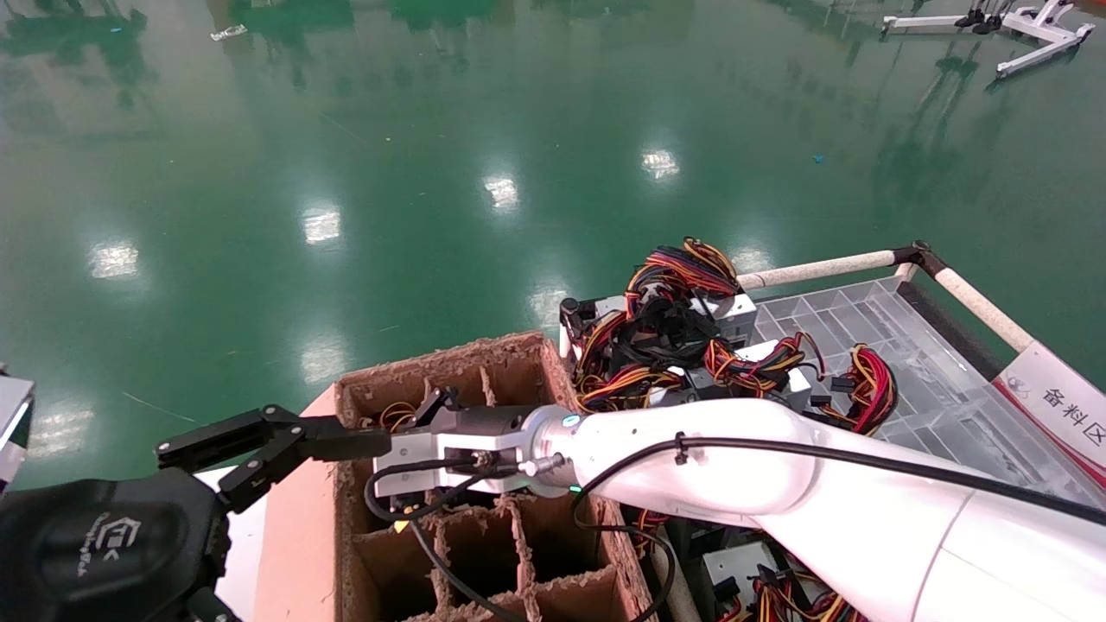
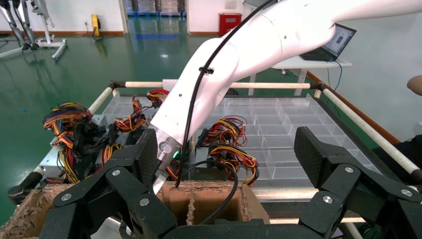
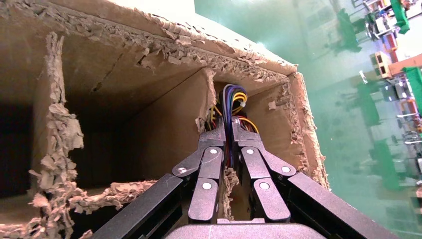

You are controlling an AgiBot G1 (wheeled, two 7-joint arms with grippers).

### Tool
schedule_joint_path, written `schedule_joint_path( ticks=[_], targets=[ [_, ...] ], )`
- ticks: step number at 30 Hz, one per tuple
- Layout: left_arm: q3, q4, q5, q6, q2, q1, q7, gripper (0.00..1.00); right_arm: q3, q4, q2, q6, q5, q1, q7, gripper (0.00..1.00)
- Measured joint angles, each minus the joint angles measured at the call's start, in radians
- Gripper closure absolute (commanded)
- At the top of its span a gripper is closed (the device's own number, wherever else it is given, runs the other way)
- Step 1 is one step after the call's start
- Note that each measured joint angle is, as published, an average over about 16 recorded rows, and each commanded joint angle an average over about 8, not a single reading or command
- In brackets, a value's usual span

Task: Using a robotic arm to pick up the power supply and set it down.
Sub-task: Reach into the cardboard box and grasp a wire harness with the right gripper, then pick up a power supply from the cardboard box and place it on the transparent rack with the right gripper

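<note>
— What is lying under everything?

— A glossy green floor (image 1: 346, 173), and ceiling lights are glaring off it in pale patches.

— Anything standing farther off?

— A white table (image 2: 318, 63) is carrying an open laptop (image 2: 338, 42), a red cabinet (image 2: 229, 22) is sitting against the pale wall (image 2: 64, 12), and white metal stands (image 1: 1028, 30) are resting on the floor.

A divided cardboard box (image 1: 484, 518) sits left of a tray (image 1: 916, 345) heaped with power supplies (image 1: 683, 345); the right arm (image 1: 778, 475) reaches from the right across the tray into the box's far compartment.
</note>
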Motion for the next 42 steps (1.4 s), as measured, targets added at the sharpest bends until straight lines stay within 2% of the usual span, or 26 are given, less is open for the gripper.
schedule_joint_path(
  ticks=[15,27,36,42],
  targets=[
    [0.000,0.000,0.000,0.000,0.000,0.000,0.000,0.00,0.036,0.017,-0.001,0.016,0.049,0.027,0.028,1.00],
    [0.000,0.000,0.000,0.000,0.000,0.000,0.000,0.00,0.099,0.001,-0.002,0.037,0.138,0.062,0.025,1.00],
    [0.000,0.000,0.000,0.000,0.000,0.000,0.000,0.00,0.184,-0.033,0.000,0.037,0.240,0.098,-0.027,1.00],
    [0.000,0.000,0.000,0.000,0.000,0.000,0.000,0.00,0.260,-0.066,0.007,0.006,0.321,0.120,-0.094,1.00]
  ],
)
